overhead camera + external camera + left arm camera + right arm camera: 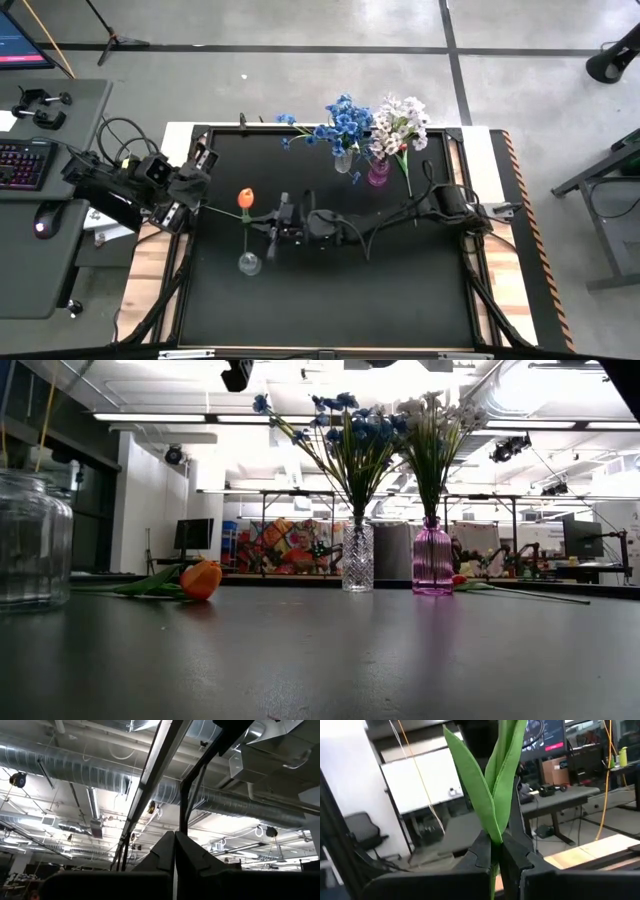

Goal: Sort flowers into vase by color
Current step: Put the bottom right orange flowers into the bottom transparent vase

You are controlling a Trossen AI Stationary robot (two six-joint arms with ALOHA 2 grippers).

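Your right gripper (495, 851) is clenched on the tulip (245, 199) stem beside the jar (249, 264); left gripper (174, 851) clenched, empty.

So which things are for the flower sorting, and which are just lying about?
For the job: blue flowers in clear vase; white flowers in pink vase; tulip; second tulip; jar; right gripper, shut on a tulip stem; left gripper, shut, at the table's left edge.
Just lying about: keyboard; mouse.
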